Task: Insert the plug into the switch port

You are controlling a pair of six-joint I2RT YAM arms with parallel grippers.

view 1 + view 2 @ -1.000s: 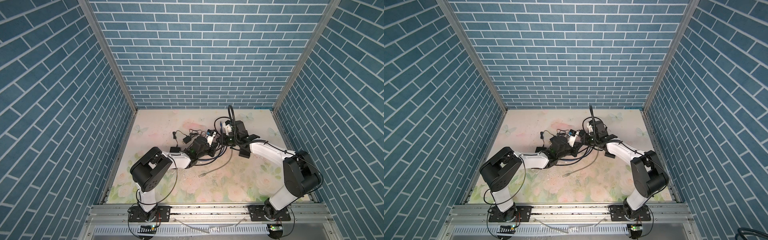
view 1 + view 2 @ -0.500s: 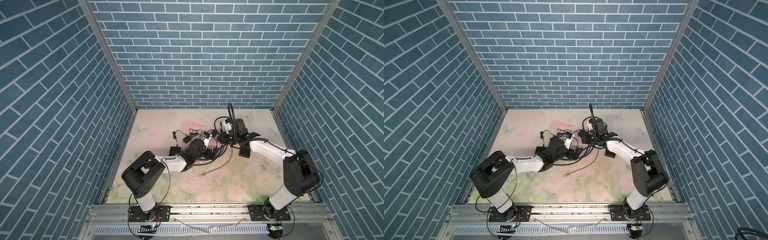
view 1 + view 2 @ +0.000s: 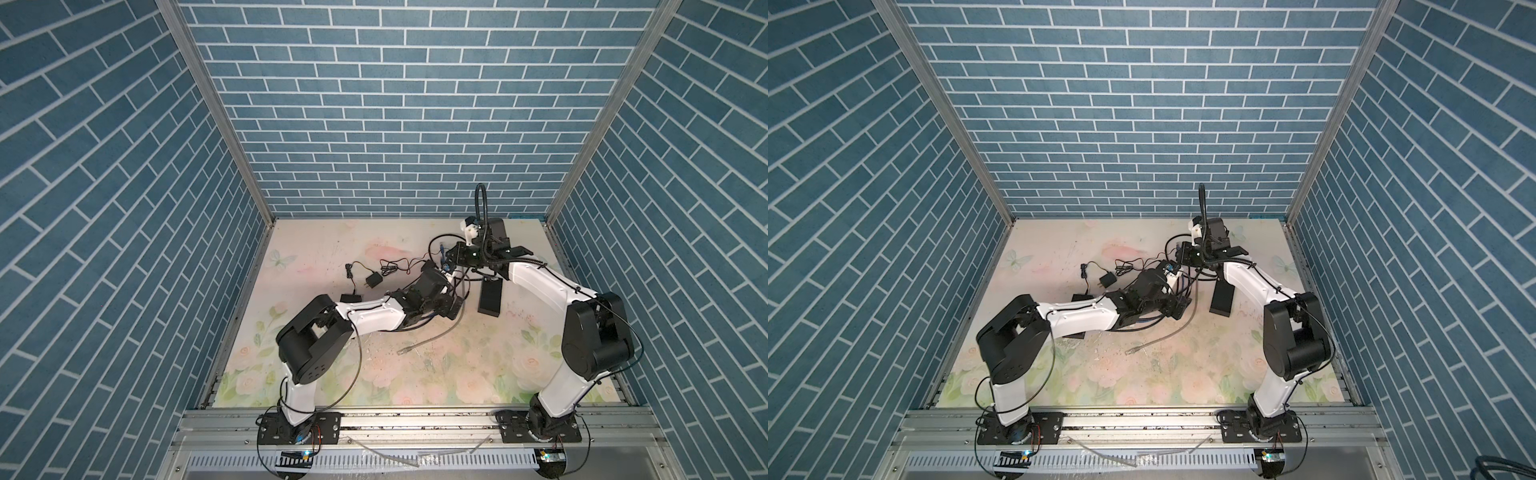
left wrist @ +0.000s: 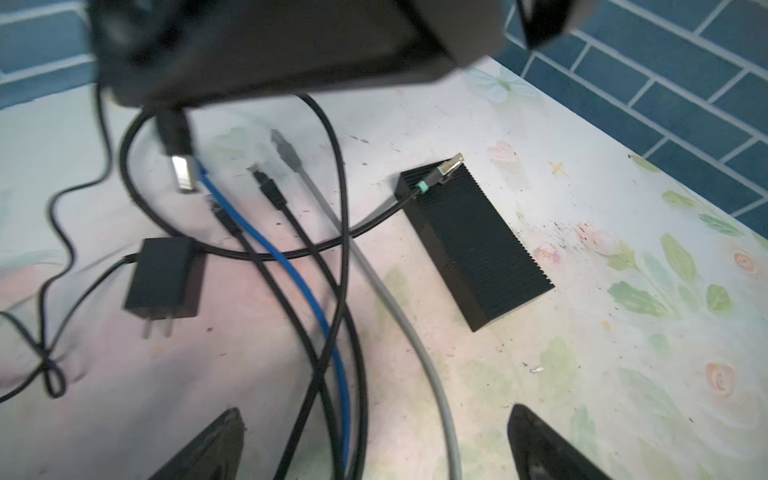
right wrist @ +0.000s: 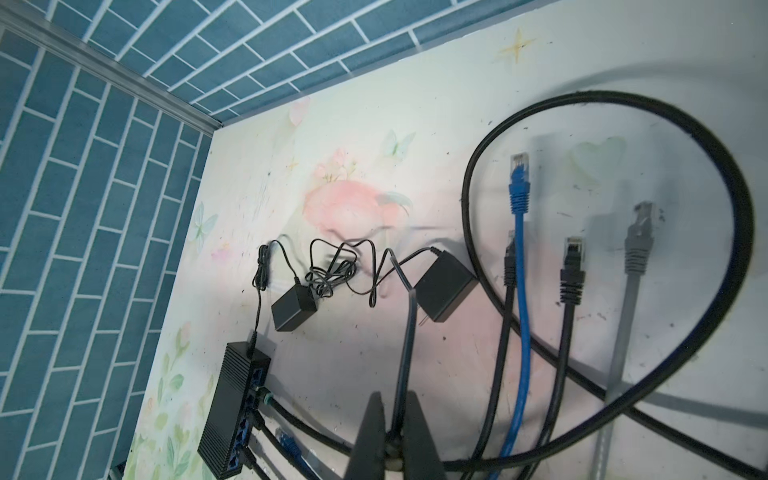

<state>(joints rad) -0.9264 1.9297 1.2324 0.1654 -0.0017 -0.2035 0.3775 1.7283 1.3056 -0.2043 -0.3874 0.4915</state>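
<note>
My right gripper [image 5: 392,436] is shut on a black cable with the plug [image 4: 183,174], whose metal tip hangs well above the table in the left wrist view. A finned black switch [image 3: 489,297] [image 4: 478,249] lies right of both grippers, and a teal-ringed plug [image 4: 442,170] rests on its far end. A second switch [image 5: 230,409] with blue ports holds several cables. My left gripper [image 3: 451,305] [image 4: 374,446] hovers open over the cable bundle, holding nothing. In both top views my right gripper [image 3: 1177,270] hangs just behind it.
Loose blue [image 5: 519,183], black [image 5: 573,266] and grey [image 5: 638,241] cable ends lie on the floral mat inside a thick black cable loop. Two black power adapters [image 5: 440,291] [image 5: 291,307] with tangled thin wires lie further left. A grey plug end [image 3: 405,350] lies toward the front.
My left gripper has gone from shut to wide open, and its arm has shifted a little. The right arm has risen a little and moved sideways, still shut on its cable.
</note>
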